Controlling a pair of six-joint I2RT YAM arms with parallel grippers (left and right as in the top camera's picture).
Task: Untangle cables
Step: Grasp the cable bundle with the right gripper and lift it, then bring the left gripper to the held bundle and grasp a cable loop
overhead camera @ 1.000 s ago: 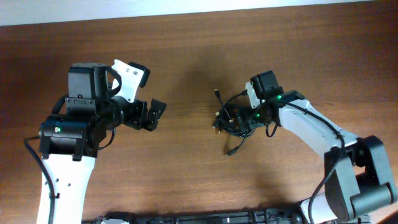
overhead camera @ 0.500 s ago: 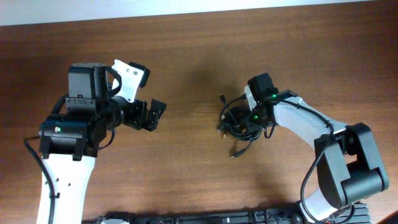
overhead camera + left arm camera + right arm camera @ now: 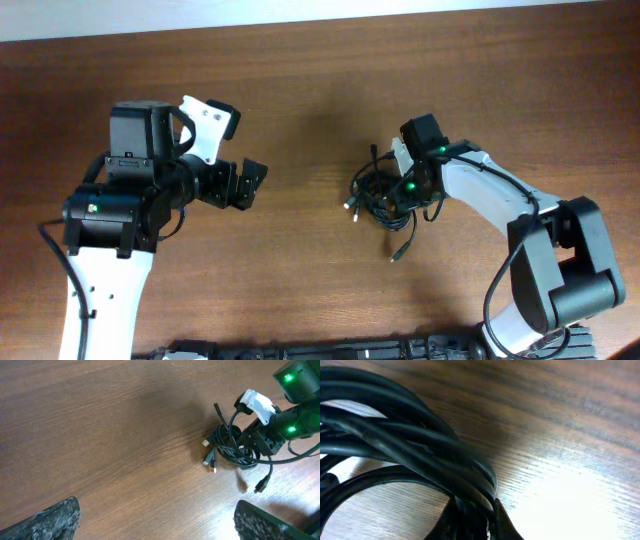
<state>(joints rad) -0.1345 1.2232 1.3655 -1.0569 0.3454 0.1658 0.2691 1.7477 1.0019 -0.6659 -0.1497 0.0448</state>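
Note:
The cables (image 3: 372,190) lie as one tangled black bundle on the wooden table, right of centre. Small plugs stick out at its left, and one loose plug end (image 3: 398,256) trails toward the front. My right gripper (image 3: 403,192) sits at the bundle's right side, shut on several strands of it. In the right wrist view the cables (image 3: 405,442) run down into the right gripper (image 3: 470,522), whose fingers are pinched together around them. My left gripper (image 3: 241,184) hangs open well to the left of the bundle. In the left wrist view the cables (image 3: 231,449) lie far from the wide-open left gripper (image 3: 157,522).
Bare wooden table (image 3: 300,90) lies all round the bundle. The table's back edge meets a white wall (image 3: 320,10) at the top of the overhead view.
My right gripper has gone from open to shut on the cable bundle. The bundle shifted a little and its trailing plug end swung right and toward the front. The left arm has not moved.

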